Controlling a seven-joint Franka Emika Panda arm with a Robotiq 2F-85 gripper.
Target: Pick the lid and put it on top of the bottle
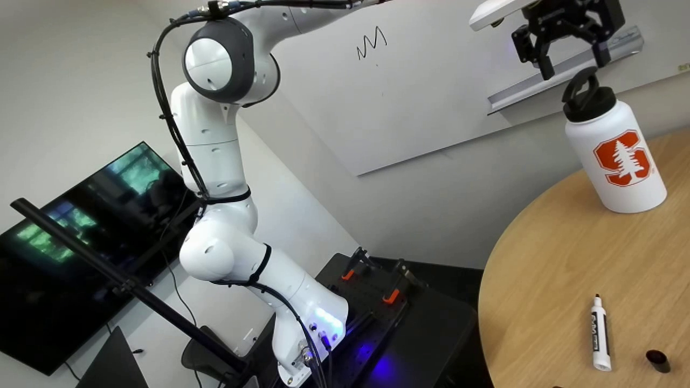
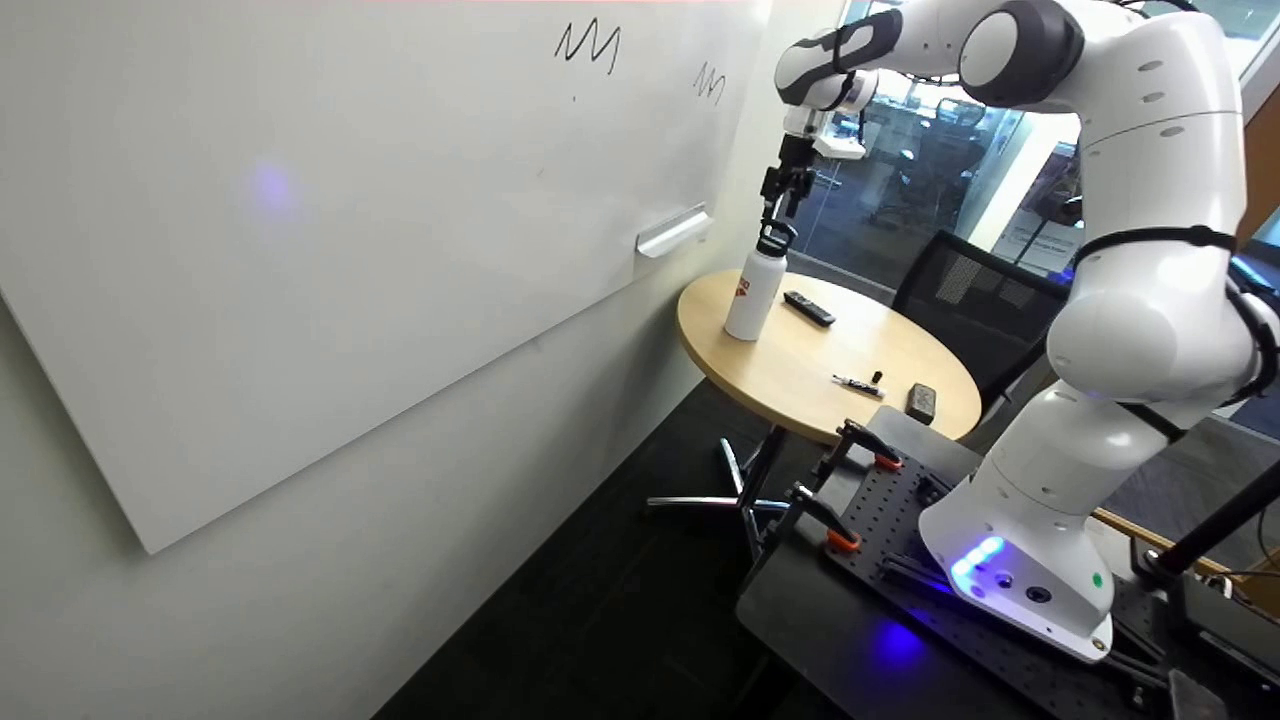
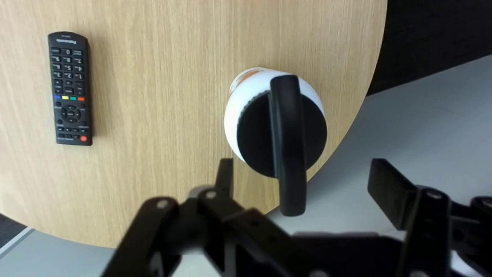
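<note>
One lid point(image 1: 591, 103): black, round, topped by an arched loop handle point(image 3: 290, 146); seated on the bottle point(image 1: 617, 178).
Bottle: white with a red logo point(image 1: 606, 151), standing on the round table point(image 1: 539, 253).
Gripper point(image 1: 573, 66): fingers point(image 3: 392, 192) spread wide (holding nothing), pointing down close over the handle.
Arm point(image 1: 221, 156): bent at the elbow, far end over the table.
</note>
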